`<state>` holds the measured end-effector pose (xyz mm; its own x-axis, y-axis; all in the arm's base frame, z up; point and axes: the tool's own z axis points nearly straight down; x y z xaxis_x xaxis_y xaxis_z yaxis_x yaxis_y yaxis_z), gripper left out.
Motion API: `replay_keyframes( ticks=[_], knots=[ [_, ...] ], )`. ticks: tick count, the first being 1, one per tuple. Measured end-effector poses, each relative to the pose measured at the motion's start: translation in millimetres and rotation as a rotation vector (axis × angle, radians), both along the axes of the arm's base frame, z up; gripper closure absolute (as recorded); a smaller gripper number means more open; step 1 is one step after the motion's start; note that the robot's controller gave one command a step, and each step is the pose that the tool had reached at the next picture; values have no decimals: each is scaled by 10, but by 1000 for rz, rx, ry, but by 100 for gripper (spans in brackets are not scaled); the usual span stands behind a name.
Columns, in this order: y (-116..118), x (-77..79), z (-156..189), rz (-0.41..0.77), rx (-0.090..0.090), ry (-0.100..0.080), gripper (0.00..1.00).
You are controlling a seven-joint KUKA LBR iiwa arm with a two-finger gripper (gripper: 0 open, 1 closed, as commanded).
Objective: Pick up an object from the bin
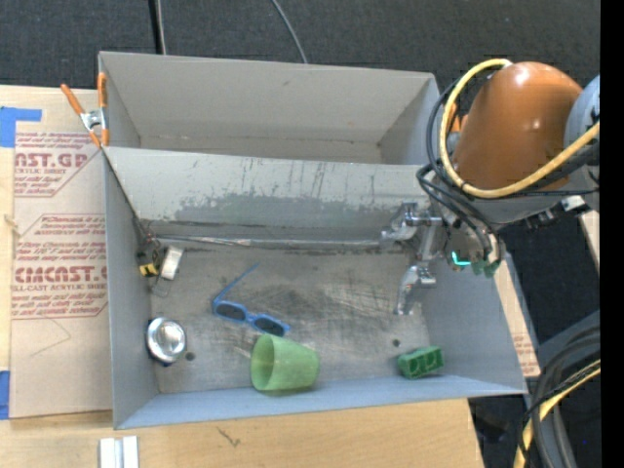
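The pincer hangs with its jaws apart, clamped on nothing, over bare floor of the bin just behind the green block. Left of the block a green cup lies on its side. Blue sunglasses and a silver cap lie farther left.

- Grey metal bin, floor scuffed.
- Blue sunglasses lie left of the floor's middle.
- Green cup lies on its side just in front of them, near the front wall.
- Green block sits in the front right corner.
- Silver round can stands front left.
- Small white piece lies by the left wall.
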<state>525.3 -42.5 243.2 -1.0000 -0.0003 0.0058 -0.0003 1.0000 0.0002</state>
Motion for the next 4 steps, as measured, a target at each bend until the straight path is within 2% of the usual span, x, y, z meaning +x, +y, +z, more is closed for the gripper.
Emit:
replay_keyframes(
  ticks=[1,2,3,4],
  knots=[
    [850,-290,-1163,183,3,2,0],
    [1335,75,-1543,289,2,-8,0],
    [1320,68,-1534,287,1,-7,100],
    [1184,209,-46,326,1,-17,100]
  ],
)
